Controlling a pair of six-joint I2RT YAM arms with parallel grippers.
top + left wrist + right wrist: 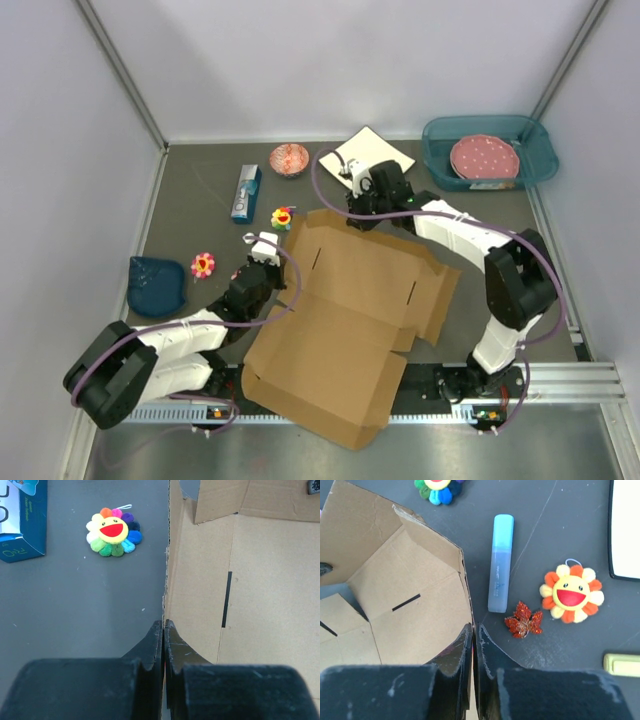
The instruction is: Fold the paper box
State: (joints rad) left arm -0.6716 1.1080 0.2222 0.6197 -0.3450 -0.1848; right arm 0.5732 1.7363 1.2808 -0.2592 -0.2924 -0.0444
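Paper box: matte brown card, die-cut, with creases and thin slits. It lies mid-table, its near corner over the rail by the arm bases.
Left gripper: clenched on the box's left edge, card pinched between the black fingers.
Right gripper: clamped on the far flap, which is partly raised.
Just left of the box: rainbow flower plush, blue carton.
By the right gripper: blue marker, red glitter leaf, orange flower plush.
Far right: teal bin holding a pink plate.
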